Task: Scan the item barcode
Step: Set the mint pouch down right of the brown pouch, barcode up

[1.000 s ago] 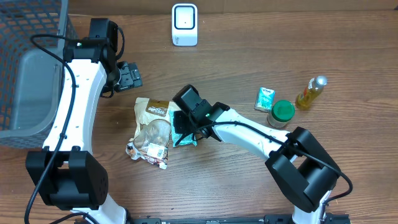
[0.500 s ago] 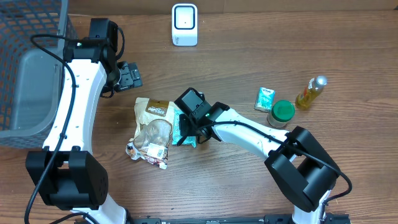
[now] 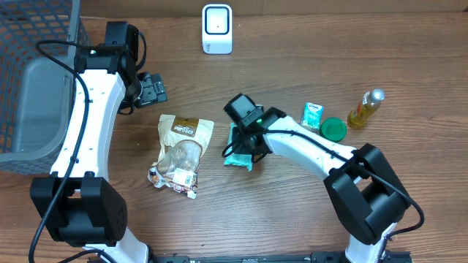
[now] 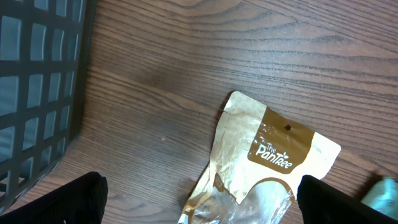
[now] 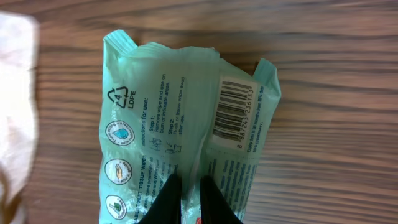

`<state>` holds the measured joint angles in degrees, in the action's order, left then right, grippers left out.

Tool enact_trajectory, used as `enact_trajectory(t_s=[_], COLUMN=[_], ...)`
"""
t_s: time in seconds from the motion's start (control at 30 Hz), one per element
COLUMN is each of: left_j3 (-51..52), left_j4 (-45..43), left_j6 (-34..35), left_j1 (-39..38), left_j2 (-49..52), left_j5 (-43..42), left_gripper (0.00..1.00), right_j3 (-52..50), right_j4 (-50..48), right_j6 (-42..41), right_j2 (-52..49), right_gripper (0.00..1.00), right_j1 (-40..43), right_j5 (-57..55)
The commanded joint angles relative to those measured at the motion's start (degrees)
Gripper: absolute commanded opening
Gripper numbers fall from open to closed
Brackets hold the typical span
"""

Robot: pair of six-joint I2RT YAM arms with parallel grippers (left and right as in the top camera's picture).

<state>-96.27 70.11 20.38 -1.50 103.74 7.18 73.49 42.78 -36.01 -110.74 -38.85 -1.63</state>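
A mint-green pack of toilet wipes [image 5: 186,124] fills the right wrist view, its back side up and its barcode [image 5: 231,112] showing. My right gripper [image 5: 188,186] is shut on the pack's middle seam. Overhead, the wipes pack [image 3: 238,155] hangs under the right gripper [image 3: 245,142] near the table's centre. The white scanner [image 3: 217,29] stands at the back edge. My left gripper [image 3: 153,89] is open, well left of the pack, above the top of a brown snack pouch [image 4: 267,162]; its fingers [image 4: 53,199] hold nothing.
The brown snack pouch [image 3: 181,150] lies left of the pack. A dark mesh basket [image 3: 29,73] holds the far left. To the right stand a small teal packet [image 3: 311,115], a green-lidded jar [image 3: 333,130] and a yellow oil bottle [image 3: 365,108].
My right gripper closed on the wipes pack and carried it right, away from the snack pouch it was touching. The left arm has not moved.
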Motion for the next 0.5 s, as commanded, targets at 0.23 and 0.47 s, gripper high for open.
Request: enact_trajectory(t_s=[0.23,0.47], left_j3=[-0.9,-0.9], left_j4=[0.0,0.0], left_j6=[-0.7,-0.7], left_j1=[-0.4,-0.4], left_j2=[0.0,0.0], left_j5=[0.7,0.7], left_gripper=[1.0,1.0], right_j3=[1.0,6.8], right_j4=[2.4,5.2], right_j6=[-1.9,-1.1], right_j2=[2.2,5.6], right_gripper=[0.08,0.09], right_j1=[0.3,0.4], right_j5=[-3.0,-0.3])
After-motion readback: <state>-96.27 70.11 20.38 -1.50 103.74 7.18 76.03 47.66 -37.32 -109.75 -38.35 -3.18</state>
